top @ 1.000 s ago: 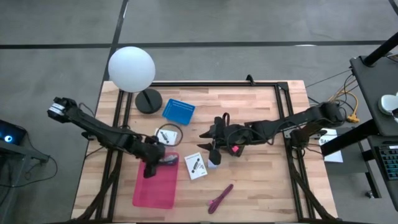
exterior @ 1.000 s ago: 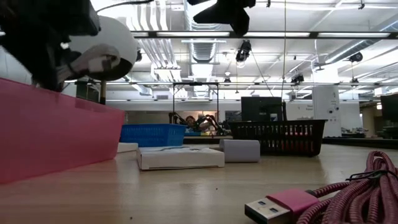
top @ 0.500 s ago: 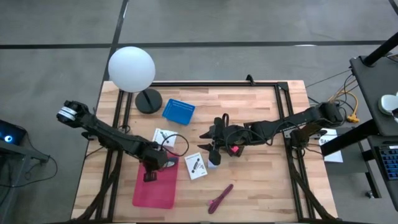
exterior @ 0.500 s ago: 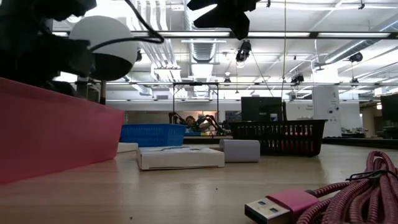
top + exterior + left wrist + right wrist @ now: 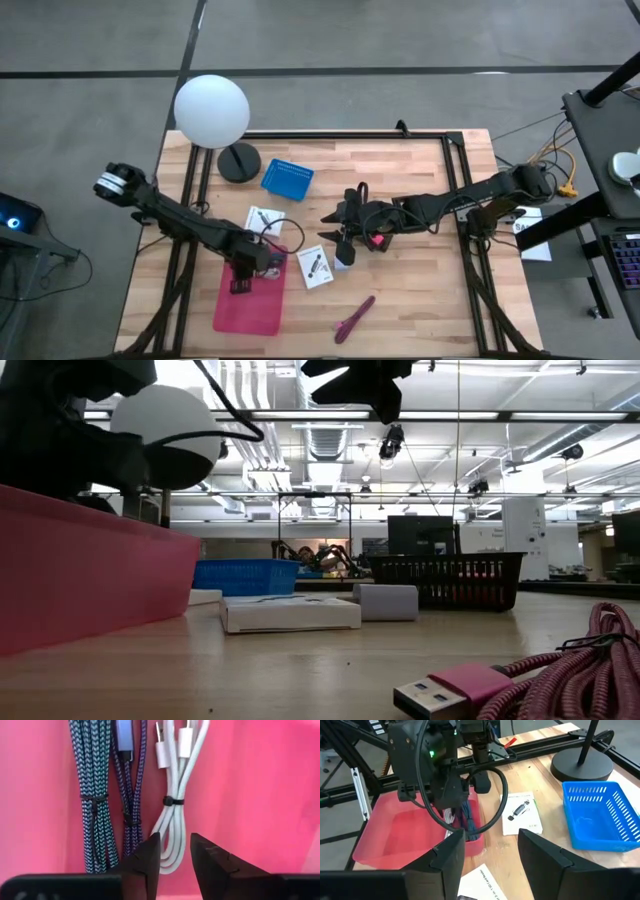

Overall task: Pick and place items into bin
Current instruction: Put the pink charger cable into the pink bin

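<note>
The pink bin [image 5: 245,310] lies at the table's near left. My left gripper [image 5: 173,851] points down into its far end [image 5: 242,280], open, with nothing between the fingers. Just beyond the fingertips, on the bin's floor [image 5: 260,785], lie a tied blue-purple braided cable [image 5: 95,795] and a tied white cable [image 5: 172,785]. My right gripper [image 5: 492,850] hangs open above the table's middle [image 5: 330,228], holding nothing. On the wood lie two white cards [image 5: 262,218] [image 5: 315,267], a small white box [image 5: 345,256] and a magenta braided cable [image 5: 355,318].
A blue basket [image 5: 287,178] and a lamp with a white globe [image 5: 211,110] on a black base [image 5: 238,162] stand at the far left. A black frame rail [image 5: 330,133] runs along the far edge. In the low view the magenta cable's plug [image 5: 450,692] lies close.
My left gripper has sunk into the far end of the pink bin, shifting a little toward the table's near edge and tipping more steeply downward. Over the last half second it has moved a little further.
</note>
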